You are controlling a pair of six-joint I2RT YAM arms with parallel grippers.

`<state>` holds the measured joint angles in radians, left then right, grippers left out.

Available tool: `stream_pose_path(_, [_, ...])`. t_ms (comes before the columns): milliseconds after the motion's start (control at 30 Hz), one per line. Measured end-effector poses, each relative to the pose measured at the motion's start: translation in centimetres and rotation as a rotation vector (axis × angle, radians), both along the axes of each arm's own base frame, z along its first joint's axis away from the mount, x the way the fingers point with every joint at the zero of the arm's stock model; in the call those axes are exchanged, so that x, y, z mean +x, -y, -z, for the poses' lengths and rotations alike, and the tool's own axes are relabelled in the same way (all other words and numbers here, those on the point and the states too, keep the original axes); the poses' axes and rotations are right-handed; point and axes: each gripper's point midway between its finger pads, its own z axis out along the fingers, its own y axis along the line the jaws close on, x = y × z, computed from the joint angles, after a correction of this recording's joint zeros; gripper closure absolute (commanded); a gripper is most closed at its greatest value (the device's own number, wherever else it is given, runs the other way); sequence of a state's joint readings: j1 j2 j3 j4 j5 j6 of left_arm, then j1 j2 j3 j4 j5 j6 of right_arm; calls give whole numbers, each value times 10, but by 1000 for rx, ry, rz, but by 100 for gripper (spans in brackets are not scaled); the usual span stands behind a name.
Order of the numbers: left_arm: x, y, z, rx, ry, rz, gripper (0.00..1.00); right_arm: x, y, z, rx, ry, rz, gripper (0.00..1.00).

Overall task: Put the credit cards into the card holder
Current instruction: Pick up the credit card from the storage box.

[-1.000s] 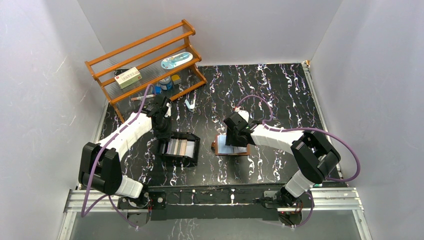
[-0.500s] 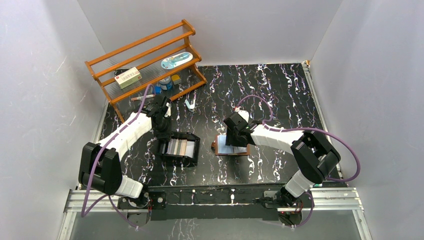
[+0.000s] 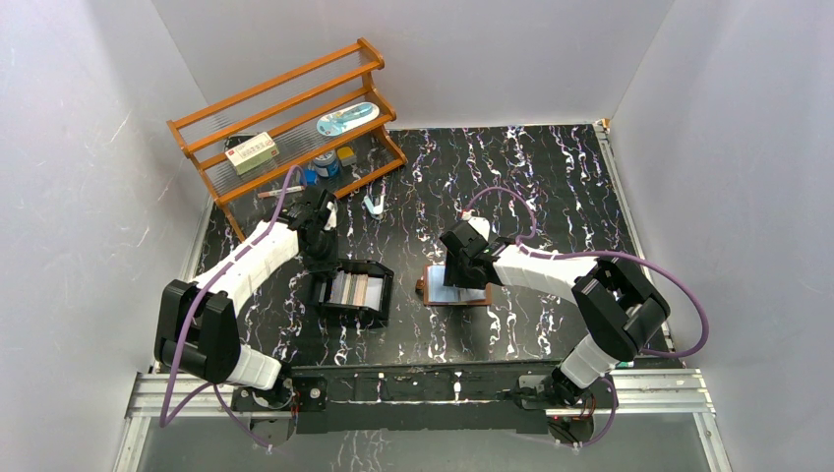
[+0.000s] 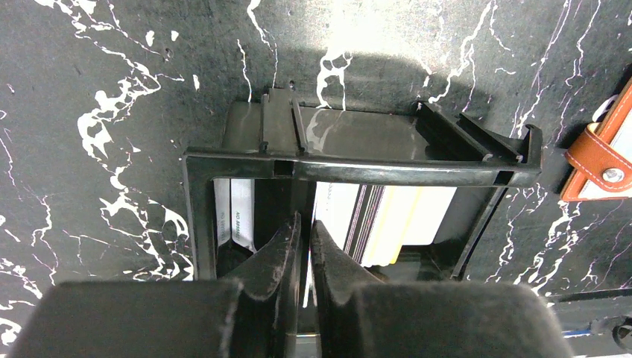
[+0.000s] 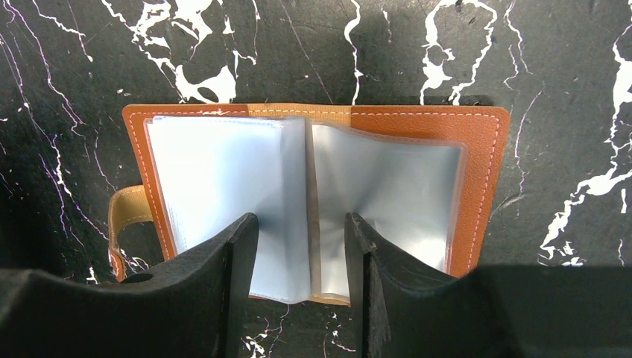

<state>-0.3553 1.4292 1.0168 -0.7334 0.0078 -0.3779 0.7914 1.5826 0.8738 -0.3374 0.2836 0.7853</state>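
Black marbled surface (image 3: 551, 197), wooden rack (image 3: 285, 108) at the far left corner.

Card holder (image 5: 477, 149) lies open flat near the middle of the surface, on my right arm's side, tan leather down, clear sleeves (image 5: 216, 179) fanned up. Its strap (image 5: 123, 216) sticks out on the left in the right wrist view.

Right pincer (image 5: 300, 220) stands over the holder, jaws spread moderately wide, one finger on each side of the spine, tips on or just above the sleeves. Nothing held.

Credit cards (image 4: 402, 216) stand on edge in a shallow black tray (image 4: 358, 168), left of the holder and apart from it. I see white, grey and yellowish edges packed together.

Left pincer (image 4: 304, 220) is over the tray and the cards, jaws narrowed to a thin slit. I cannot tell whether a card is nipped between them.
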Motion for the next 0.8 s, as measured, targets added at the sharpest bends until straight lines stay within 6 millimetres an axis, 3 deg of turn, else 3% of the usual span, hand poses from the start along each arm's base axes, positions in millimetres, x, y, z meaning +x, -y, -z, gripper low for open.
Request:
stream_pose_path(167, [0,0,0,-1,1,1,98,0,0,0,-1,0,1,46])
stream_pose_path(367, [0,0,0,-1,1,2,91,0,0,0,-1,1,1,46])
stream_pose_path(800, [0,3,0,-17,-2,6,92,0,0,0,-2,0,1,47])
